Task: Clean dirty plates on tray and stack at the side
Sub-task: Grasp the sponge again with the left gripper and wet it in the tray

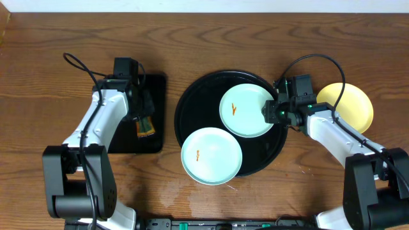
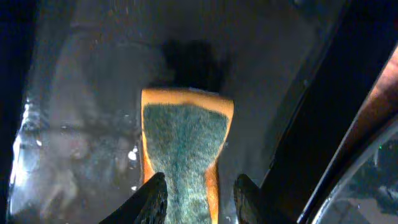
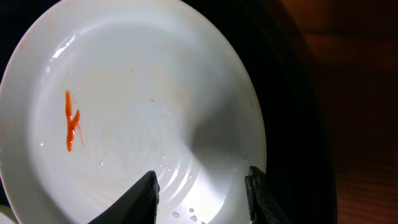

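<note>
tray (image 1: 197, 96): large, round, glossy black, raised rim; on wood-grain table (image 1: 64, 45).
upper mint plate (image 1: 252, 120): small, round, smooth glaze; flat inside tray; orange smear (image 3: 71, 121) off-centre, water beads near rim.
lower mint plate (image 1: 214, 165): same kind, orange mark too; overhangs tray's near-left rim.
yellow plate (image 1: 353, 102): pale, glossy; on table right of tray; left edge hidden by right arm (image 1: 332, 128).
sponge (image 2: 183, 143): orange foam, coarse green scouring face; lies on wet black rectangular tray (image 1: 156, 89); near end cut off.
left gripper (image 2: 200, 200): jaws parted above sponge, gap on one side, not clamped.
right gripper (image 3: 202, 193): jaws parted over upper mint plate's right edge, holding nothing; contact with plate unclear.
</note>
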Action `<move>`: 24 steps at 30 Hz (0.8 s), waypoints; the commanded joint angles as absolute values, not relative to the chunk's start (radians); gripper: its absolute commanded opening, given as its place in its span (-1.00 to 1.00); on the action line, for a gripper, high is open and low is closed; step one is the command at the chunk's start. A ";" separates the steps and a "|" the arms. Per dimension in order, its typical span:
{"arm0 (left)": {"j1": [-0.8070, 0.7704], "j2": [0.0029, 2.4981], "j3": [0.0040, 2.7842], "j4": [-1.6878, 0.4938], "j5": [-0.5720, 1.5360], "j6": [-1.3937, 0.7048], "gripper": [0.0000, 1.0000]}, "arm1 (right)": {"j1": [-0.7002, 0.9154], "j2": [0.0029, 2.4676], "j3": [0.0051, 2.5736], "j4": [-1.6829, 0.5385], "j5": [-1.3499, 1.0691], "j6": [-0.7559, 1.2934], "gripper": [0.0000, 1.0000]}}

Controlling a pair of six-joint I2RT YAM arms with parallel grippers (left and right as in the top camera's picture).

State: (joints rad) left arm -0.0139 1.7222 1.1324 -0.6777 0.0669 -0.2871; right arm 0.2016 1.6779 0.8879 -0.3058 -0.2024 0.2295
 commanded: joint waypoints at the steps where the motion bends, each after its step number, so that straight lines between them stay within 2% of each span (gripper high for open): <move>1: -0.012 1.737 1.109 -0.647 -0.004 -0.274 -0.24 | 0.191 1.664 0.896 -0.307 -0.199 0.220 -0.10; 7: -0.012 1.821 1.064 -0.575 -0.045 -0.274 -0.27 | 0.191 1.664 0.896 -0.307 -0.200 0.220 -0.10; 8: -0.012 1.855 1.062 -0.560 -0.036 -0.274 -0.43 | 0.191 1.665 0.896 -0.307 -0.200 0.220 -0.10; 10: -0.012 1.879 1.062 -0.553 -0.034 -0.273 -0.59 | 0.191 1.665 0.896 -0.307 -0.200 0.220 -0.10; 12: -0.012 1.891 1.062 -0.551 -0.033 -0.273 -0.83 | 0.191 1.665 0.896 -0.307 -0.200 0.220 -0.10; 19: -0.012 1.830 1.126 -0.625 -0.035 -0.202 -0.86 | 0.191 1.665 0.896 -0.311 -0.200 0.220 -0.10; 20: -0.012 1.799 1.145 -0.647 -0.034 -0.203 -0.77 | 0.191 1.665 0.896 -0.310 -0.200 0.220 -0.10; 21: -0.012 1.780 1.148 -0.654 -0.034 -0.203 -0.47 | 0.191 1.665 0.896 -0.311 -0.200 0.220 -0.10; 22: -0.012 1.764 1.149 -0.660 -0.034 -0.204 -0.08 | 0.191 1.665 0.896 -0.311 -0.200 0.220 -0.10; 24: -0.012 1.736 1.149 -0.685 -0.034 -0.205 0.06 | 0.191 1.665 0.896 -0.311 -0.200 0.220 -0.10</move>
State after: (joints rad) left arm -0.0162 1.8099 1.1149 -0.6556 -0.0124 -0.2169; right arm 0.2016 1.6779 0.8879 -0.3096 -0.2024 0.2295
